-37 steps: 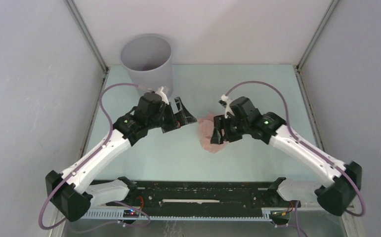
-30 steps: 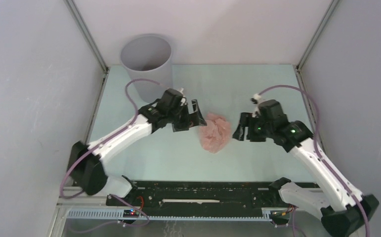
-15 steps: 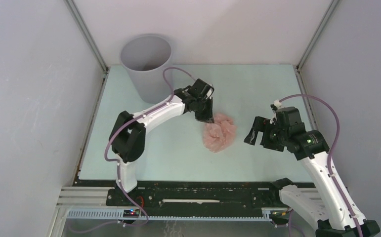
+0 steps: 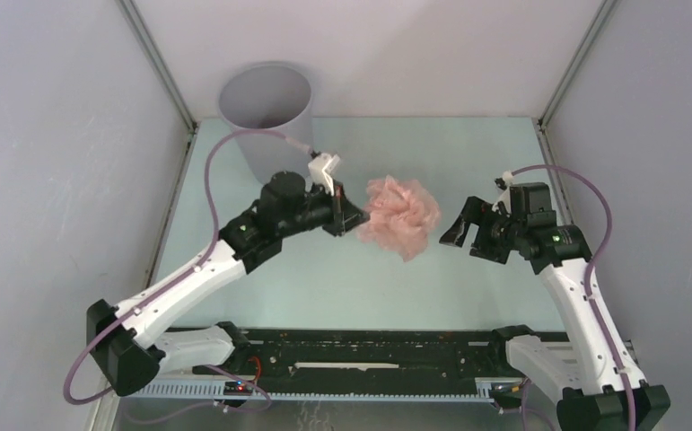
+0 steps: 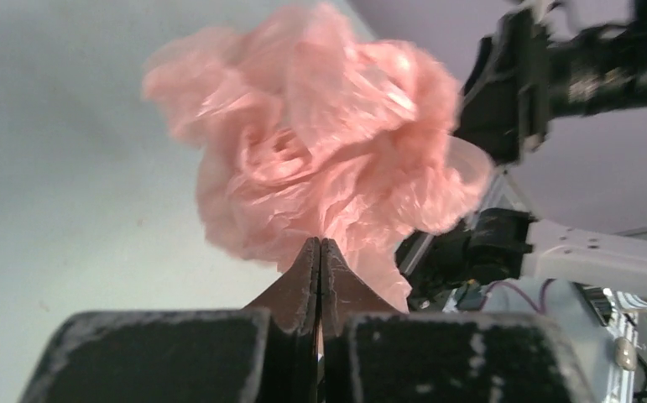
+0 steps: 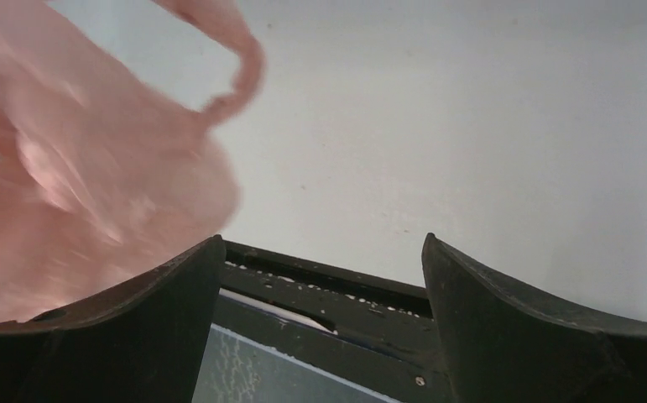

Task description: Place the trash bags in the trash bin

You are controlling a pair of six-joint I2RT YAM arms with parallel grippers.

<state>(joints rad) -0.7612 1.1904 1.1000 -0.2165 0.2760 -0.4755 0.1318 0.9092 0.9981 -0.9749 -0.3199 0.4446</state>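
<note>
A crumpled pale-pink trash bag (image 4: pixel 401 214) hangs above the table's middle, pinched at its left edge by my left gripper (image 4: pixel 354 217). In the left wrist view the two jaws press flat together at the tips (image 5: pixel 320 243) with pink film (image 5: pixel 320 159) billowing out beyond them. My right gripper (image 4: pixel 464 233) stands open just right of the bag, nothing between its fingers (image 6: pixel 320 252); the bag (image 6: pixel 76 185) fills the left of that view, one handle loop (image 6: pixel 244 75) curling up. The grey trash bin (image 4: pixel 267 117) stands at the far left corner, behind the left arm.
Grey enclosure walls and metal corner posts (image 4: pixel 158 67) bound the pale green table (image 4: pixel 342 278). A black rail (image 4: pixel 369 355) runs along the near edge between the arm bases.
The left gripper shut on the bag's left edge and lifted it off the table, drawing back toward the left. The right gripper opened, let go and backed off to the right.
</note>
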